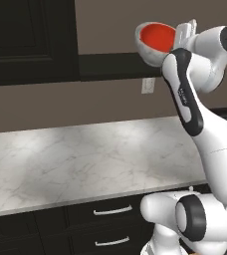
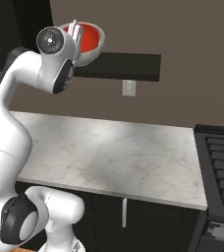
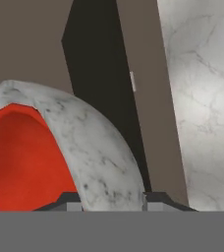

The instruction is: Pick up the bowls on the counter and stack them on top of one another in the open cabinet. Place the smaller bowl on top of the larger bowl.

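We see the tool clenched on the rim of the white speckled bowl. One dark finger sits inside the bowl and the other finger sits outside it, with the bowl's wall between them. The bowl is white speckled on the outside and red on the inside.

We take the black shelf as our marker. The bowl is held up high, just above the shelf's front edge and tipped to one side, so we look into the red inside. We cannot tell if the white bowl touches the shelf. A white wall socket is on the brown wall just below the shelf. The marble table lies well below the shelf.
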Available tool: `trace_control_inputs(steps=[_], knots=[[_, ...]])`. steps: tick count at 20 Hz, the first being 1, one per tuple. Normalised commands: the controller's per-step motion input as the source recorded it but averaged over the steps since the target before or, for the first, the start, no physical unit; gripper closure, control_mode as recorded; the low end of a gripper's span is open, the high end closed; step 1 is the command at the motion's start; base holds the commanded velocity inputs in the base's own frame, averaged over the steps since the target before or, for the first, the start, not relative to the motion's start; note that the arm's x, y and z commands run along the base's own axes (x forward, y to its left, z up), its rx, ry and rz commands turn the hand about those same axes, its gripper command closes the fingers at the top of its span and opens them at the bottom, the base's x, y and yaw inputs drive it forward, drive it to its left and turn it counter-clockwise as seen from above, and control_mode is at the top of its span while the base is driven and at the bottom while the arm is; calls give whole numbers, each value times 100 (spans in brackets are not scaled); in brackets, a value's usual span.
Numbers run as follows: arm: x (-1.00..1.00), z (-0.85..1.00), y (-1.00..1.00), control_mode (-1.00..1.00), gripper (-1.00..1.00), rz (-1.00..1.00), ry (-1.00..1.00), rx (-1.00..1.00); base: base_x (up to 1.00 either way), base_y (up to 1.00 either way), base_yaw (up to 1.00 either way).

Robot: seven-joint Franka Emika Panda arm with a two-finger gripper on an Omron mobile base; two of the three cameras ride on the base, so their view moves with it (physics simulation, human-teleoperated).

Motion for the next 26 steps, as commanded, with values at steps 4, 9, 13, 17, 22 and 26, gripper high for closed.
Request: trace_control_inputs(steps=[4,9,13,17,22,26], knots=[[10,0,0,-100,100,0,0,-4,0,0,0],[12,1,0,-100,100,0,6,-4,0,0,0],[21,8,0,-100,100,0,11,-2,0,0,0],[31,20,0,-100,100,0,17,0,0,0,0],[34,13,0,-100,100,0,15,0,0,0,0],[35,5,0,-100,100,0,12,0,0,0,0]])
